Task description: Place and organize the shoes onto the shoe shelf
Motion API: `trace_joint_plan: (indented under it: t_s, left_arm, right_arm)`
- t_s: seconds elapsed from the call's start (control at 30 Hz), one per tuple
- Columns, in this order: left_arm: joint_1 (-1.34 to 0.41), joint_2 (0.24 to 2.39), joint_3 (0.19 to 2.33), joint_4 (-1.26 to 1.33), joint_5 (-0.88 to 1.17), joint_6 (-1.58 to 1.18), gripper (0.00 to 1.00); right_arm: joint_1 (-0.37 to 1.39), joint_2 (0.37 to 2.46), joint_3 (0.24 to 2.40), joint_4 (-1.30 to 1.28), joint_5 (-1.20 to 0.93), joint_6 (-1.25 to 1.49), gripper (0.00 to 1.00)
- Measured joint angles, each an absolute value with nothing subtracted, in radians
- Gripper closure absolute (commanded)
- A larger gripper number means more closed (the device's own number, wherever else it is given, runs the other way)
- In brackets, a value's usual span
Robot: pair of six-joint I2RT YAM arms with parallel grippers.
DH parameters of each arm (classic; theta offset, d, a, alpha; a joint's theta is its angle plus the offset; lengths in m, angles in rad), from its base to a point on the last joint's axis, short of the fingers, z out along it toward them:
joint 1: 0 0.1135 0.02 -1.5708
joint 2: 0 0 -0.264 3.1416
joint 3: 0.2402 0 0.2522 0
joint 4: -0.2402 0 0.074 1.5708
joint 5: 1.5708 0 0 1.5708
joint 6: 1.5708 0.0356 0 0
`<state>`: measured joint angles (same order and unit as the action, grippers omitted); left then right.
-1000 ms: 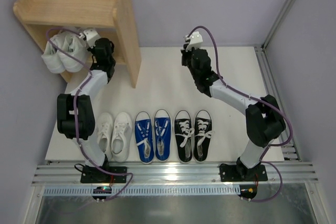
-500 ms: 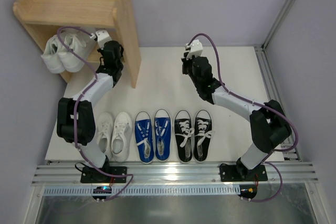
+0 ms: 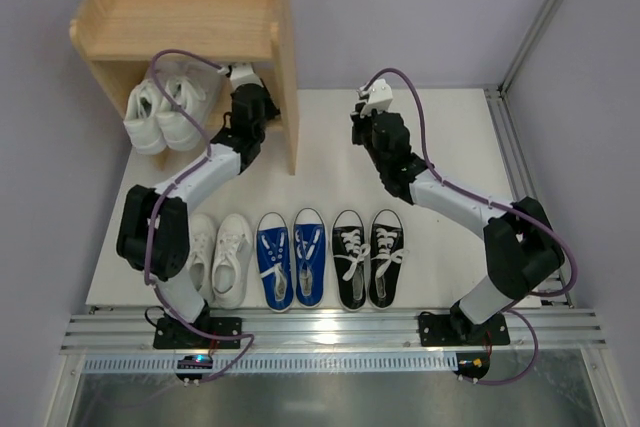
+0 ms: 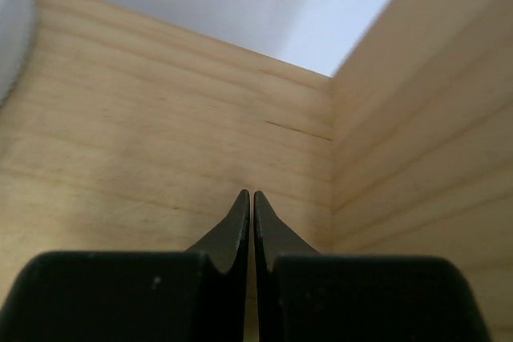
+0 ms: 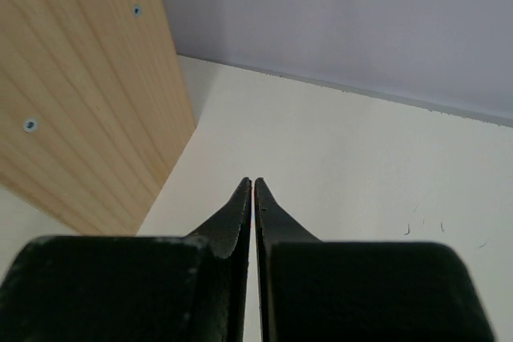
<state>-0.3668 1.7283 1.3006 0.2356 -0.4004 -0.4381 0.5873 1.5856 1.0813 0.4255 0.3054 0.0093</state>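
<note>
The left gripper point(image 4: 252, 198) has its two black fingers pressed together with nothing between them. The tips point into an inner corner of the shoe shelf point(image 3: 180, 17), where a broad wooden board meets the right side panel point(image 3: 289, 97). Bare wood fills nearly the whole wrist view, and a blurred white edge at its upper left is too close to make out. Seen from above, this arm reaches under the top board into the right part of the lower tier, and one white pair point(image 3: 165, 112) stands just beside it on the left, with a purple cable point(image 3: 175, 55) looping over those shoes. The right gripper point(image 5: 253, 186) is likewise closed on nothing, held over the bare cream table top point(image 3: 330, 147). The outer face of the side panel, with two screw heads, is at its left and the lavender wall point(image 3: 400, 7) lies ahead, so that panel stands between the two grippers. Well apart from the shelf, near the arm bases, the other six shoes lie in a row: a second white pair point(image 3: 218, 257), the blue pair point(image 3: 290, 259) and the black pair point(image 3: 368, 257), side by side, the white toe caps of the blue and black ones pointing away from the bases. The left arm's dark elbow hangs just left of this row, and the aluminium rail point(image 3: 330, 332) runs right behind the heels.
</note>
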Motion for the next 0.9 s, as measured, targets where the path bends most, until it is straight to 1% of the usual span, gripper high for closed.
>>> trace_joint_plan:
  t_s: [0.27, 0.43, 0.53, 0.57, 0.63, 0.67, 0.73, 0.77, 0.8, 0.87, 0.9]
  left_arm:
    - [-0.615, 1.754, 1.361, 0.237, -0.366, -0.473, 1.00]
    - [-0.639, 1.752, 1.359, 0.237, -0.397, -0.493, 1.00]
    - [-0.632, 1.715, 1.320, 0.224, -0.426, -0.495, 0.99]
    - [-0.632, 1.689, 1.305, 0.210, -0.438, -0.495, 0.90]
    - [-0.632, 1.622, 1.275, 0.170, -0.470, -0.489, 0.76]
    - [-0.632, 1.578, 1.262, 0.140, -0.489, -0.487, 0.61]
    - [-0.632, 1.477, 1.235, 0.094, -0.519, -0.477, 0.48]
    - [-0.633, 1.412, 1.211, 0.068, -0.535, -0.471, 0.34]
    - [-0.633, 1.346, 1.192, 0.035, -0.550, -0.460, 0.29]
    - [-0.633, 1.250, 1.167, -0.030, -0.574, -0.462, 0.22]
    - [-0.633, 1.202, 1.155, -0.075, -0.589, -0.464, 0.20]
  right_arm:
    - [0.587, 1.558, 1.044, 0.425, 0.313, 0.009, 0.96]
    - [0.587, 1.493, 1.010, 0.424, 0.321, 0.008, 0.96]
    - [0.587, 1.446, 0.981, 0.421, 0.323, 0.008, 0.96]
    - [0.587, 1.430, 0.971, 0.416, 0.323, 0.009, 0.96]
    - [0.587, 1.402, 0.958, 0.402, 0.316, 0.015, 0.96]
    - [0.587, 1.386, 0.950, 0.391, 0.310, 0.019, 0.96]
    - [0.591, 1.352, 0.931, 0.372, 0.293, 0.029, 0.93]
    - [0.599, 1.336, 0.925, 0.358, 0.283, 0.033, 0.87]
    - [0.609, 1.328, 0.923, 0.344, 0.272, 0.038, 0.84]
    - [0.641, 1.315, 0.922, 0.308, 0.253, 0.044, 0.70]
    - [0.661, 1.311, 0.920, 0.294, 0.246, 0.049, 0.63]
